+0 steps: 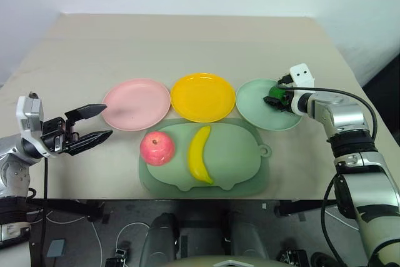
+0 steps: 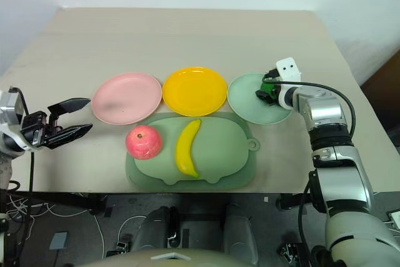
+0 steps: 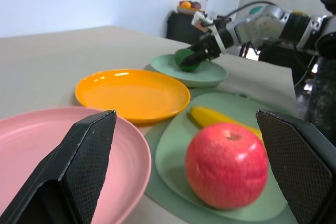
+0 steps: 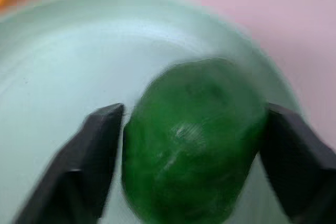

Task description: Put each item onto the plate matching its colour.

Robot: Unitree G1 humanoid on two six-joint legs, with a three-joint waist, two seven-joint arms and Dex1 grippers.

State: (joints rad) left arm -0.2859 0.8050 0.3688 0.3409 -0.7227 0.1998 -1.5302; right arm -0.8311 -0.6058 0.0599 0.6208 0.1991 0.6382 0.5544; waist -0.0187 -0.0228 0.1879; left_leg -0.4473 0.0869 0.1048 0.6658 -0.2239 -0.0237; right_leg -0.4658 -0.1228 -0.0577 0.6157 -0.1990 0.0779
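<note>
Reaching over the mint-green round plastic plate [image 1: 262, 105], the right hand [image 1: 277, 99] has its two black fingers around the small dark green bumpy toy fruit [image 4: 194, 140]. In the right wrist view one finger stands just clear of the fruit and the other is close against it, so the fingers are spread rather than clamped, and the fruit sits on the plate near its rim. The left hand [image 1: 94, 123] hovers beside the pale pink round plate [image 1: 136, 104], its fingers wide apart and empty. Between the pink and green plates lies the yellow round plate [image 1: 202, 97], bare. In front of the plates, on the beige tabletop [image 1: 187, 42], the flat sage-green animal-shaped board [image 1: 234, 157] carries the pinkish-red round toy apple [image 1: 157, 148] and the curved yellow toy banana [image 1: 200, 154], side by side.
</note>
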